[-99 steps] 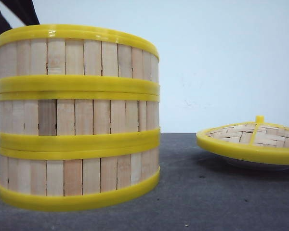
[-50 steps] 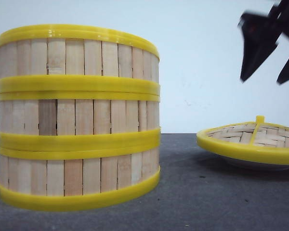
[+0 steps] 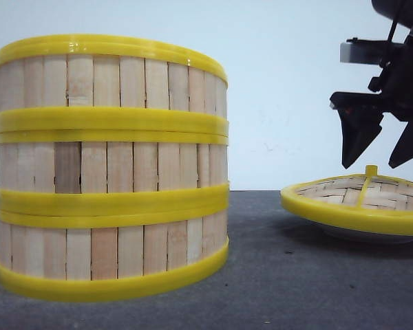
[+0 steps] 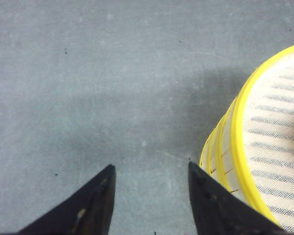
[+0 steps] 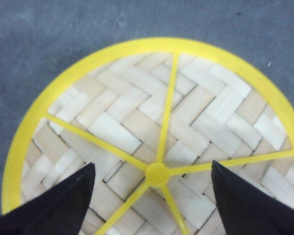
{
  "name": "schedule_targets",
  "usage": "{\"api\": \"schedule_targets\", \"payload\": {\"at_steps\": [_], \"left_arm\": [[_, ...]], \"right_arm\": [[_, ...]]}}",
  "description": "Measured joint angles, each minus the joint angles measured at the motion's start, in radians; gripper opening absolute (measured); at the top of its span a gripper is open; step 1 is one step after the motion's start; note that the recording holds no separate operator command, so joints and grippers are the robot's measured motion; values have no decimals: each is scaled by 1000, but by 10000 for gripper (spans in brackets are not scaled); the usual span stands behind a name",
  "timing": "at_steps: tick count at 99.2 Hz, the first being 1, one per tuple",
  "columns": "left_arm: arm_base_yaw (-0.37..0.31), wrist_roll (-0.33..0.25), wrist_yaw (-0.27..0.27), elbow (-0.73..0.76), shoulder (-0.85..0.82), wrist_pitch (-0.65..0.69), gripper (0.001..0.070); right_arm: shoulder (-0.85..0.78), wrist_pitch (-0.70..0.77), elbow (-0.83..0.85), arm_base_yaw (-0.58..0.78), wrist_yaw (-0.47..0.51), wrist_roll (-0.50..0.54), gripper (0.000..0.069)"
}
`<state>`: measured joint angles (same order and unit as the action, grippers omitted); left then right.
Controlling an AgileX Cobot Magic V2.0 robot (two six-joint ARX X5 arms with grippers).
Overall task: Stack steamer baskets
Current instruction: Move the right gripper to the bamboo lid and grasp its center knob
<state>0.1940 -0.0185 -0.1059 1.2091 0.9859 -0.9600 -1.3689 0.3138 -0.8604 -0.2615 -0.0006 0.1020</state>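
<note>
Now right pincer (image 3: 378,165) hangs wide open above lid (image 3: 358,196).

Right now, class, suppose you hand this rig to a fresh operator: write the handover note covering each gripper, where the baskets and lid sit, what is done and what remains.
Left gripper: open, empty, hanging over bare table beside the stack.
Right gripper: open, empty, poised just above the lid, fingers either side of its knob, not touching.
Steamer baskets: all three stacked in one upright column on the robot's left side.
Lid: lies to the right of the stack on a white plate, apart from it.
Done: basket stacking.
Left: probably gripping the lid by the knob and capping the stack.
</note>
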Motion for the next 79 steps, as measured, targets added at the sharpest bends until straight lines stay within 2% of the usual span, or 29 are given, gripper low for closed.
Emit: {"api": "schedule_targets", "payload": {"at_steps": [17, 37, 51, 63, 73, 79], "left_arm": [[0, 0, 0, 0, 0, 0, 276], [0, 0, 0, 0, 0, 0, 276], [0, 0, 0, 0, 0, 0, 276], [0, 0, 0, 0, 0, 1, 276], [0, 0, 0, 0, 0, 1, 276], [0, 0, 0, 0, 0, 2, 276]], "right_arm": [[-26, -12, 0, 0, 0, -1, 328], [-49, -33, -1, 1, 3, -2, 265], [-51, -35, -1, 2, 9, -2, 161], [-51, -36, -1, 4, 13, -1, 130], [-51, -43, -1, 5, 13, -1, 62], [-51, -42, -4, 5, 11, -1, 50]]}}
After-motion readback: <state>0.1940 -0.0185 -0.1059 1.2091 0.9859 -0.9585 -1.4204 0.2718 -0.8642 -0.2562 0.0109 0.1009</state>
